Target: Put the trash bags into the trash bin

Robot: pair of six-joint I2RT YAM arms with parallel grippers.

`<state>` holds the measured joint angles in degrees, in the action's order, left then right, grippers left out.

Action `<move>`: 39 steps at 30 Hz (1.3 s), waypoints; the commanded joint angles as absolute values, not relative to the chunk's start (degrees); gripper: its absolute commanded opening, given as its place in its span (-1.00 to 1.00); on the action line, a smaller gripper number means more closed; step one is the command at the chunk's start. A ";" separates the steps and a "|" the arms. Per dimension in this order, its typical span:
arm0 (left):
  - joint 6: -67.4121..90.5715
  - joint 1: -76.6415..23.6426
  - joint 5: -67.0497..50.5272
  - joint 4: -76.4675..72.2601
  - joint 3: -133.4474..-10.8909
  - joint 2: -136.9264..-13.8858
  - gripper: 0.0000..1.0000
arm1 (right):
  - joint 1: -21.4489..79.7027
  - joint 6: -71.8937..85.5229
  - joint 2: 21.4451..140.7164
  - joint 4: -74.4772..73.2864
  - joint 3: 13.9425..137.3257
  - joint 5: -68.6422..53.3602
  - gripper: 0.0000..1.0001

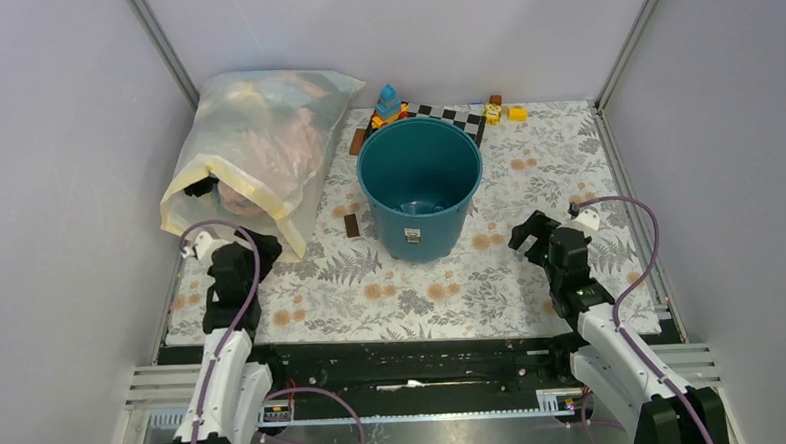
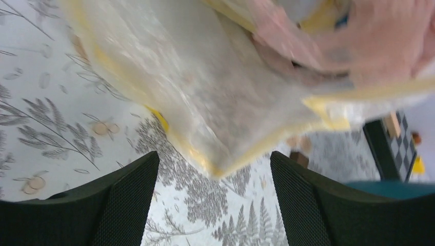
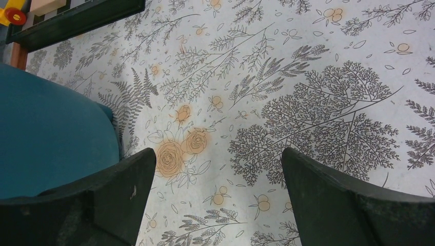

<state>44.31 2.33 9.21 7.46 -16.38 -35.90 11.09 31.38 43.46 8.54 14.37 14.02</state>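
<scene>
Midway along the floral-patterned table stands the trash bin, upright and open-topped, its white label facing the arms. Left of it, and apart from it, slumps a big translucent yellowish bag of pinkish clothes. A small black patch shows at its mouth (whether that is the trash bags I cannot tell). The left gripper sits at that bag's near corner, jaws wide apart, the yellow-seamed corner hanging ahead of them and nothing clamped. The right gripper is low over the table right of the bin, jaws spread and empty, the teal wall just beside one finger. Small toys and a chequered board lie behind the bin.
</scene>
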 commanded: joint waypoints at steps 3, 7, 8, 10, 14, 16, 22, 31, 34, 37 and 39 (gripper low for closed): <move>51.54 10.09 5.34 3.95 -23.51 -44.30 0.50 | 11.27 31.32 41.53 12.16 13.06 13.42 0.99; 52.48 11.38 3.89 0.76 -26.34 -50.47 0.25 | 11.25 31.30 40.68 12.33 12.76 13.13 0.99; 52.21 11.56 2.52 -1.31 -26.63 -51.86 0.21 | 11.29 31.26 40.52 12.51 12.64 12.84 0.99; 51.53 11.75 -0.35 -4.53 -27.86 -54.93 0.17 | 11.27 31.03 40.41 12.90 12.41 12.43 0.99; 50.45 11.71 -9.77 -11.88 -29.59 -59.75 0.07 | 11.26 30.64 40.63 13.38 12.39 11.53 0.99; 51.26 11.56 -15.89 -18.94 -29.43 -61.60 0.04 | 11.31 30.57 40.73 13.49 12.47 11.08 0.99; 52.36 8.60 -20.77 -22.42 -36.02 -65.60 0.12 | 11.21 30.08 40.63 13.60 12.48 10.34 0.99; 52.53 7.30 -4.13 -3.87 -41.57 -55.76 0.85 | 11.31 30.03 39.90 13.12 12.32 10.65 0.99; 52.53 7.92 -3.69 1.09 -44.81 -58.03 0.85 | 11.27 29.98 40.15 13.10 12.56 10.57 0.99; 55.47 8.55 -1.27 4.93 -46.11 -59.06 0.82 | 11.23 30.00 40.11 13.01 12.57 10.66 0.99; 56.91 8.90 0.49 4.58 -44.90 -58.05 0.72 | 11.25 29.98 40.05 12.92 12.57 10.64 0.99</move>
<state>53.87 8.01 -4.58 0.54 -44.12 -58.65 11.09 30.85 40.45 11.09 12.34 10.85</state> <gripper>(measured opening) 0.892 0.994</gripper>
